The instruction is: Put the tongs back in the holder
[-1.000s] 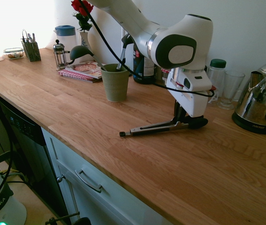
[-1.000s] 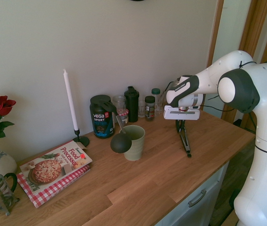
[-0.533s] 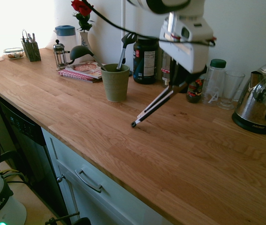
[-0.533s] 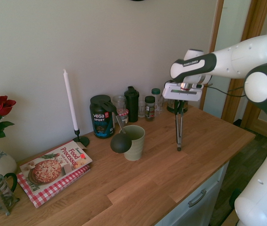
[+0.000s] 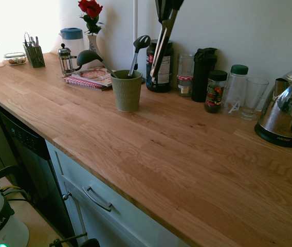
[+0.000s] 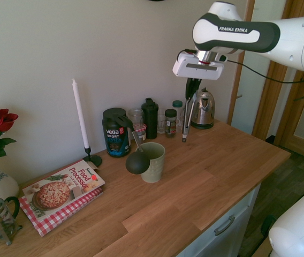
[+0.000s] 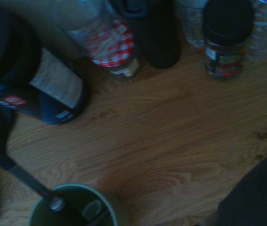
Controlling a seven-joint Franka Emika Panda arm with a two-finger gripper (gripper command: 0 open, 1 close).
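Kitchen, long wooden counter (image 5: 151,154) against a pale wall. In the first exterior view, I see the tongs (image 5: 161,36) hanging down from the top edge, where my gripper is out of frame; their lower end is clear of the counter. The holder (image 5: 126,91) stands below the hand and off to one side, with 2 black utensils in it already.

In the second exterior view, my gripper (image 6: 191,85) is clenched on the top of the tongs (image 6: 186,119), which dangle nearly upright. The holder (image 6: 153,161) sits lower, near but not under them.

In the wrist view, the holder's rim (image 7: 70,190) shows below the hand.

I judge the pickup done; carrying over, lowering and releasing are left.
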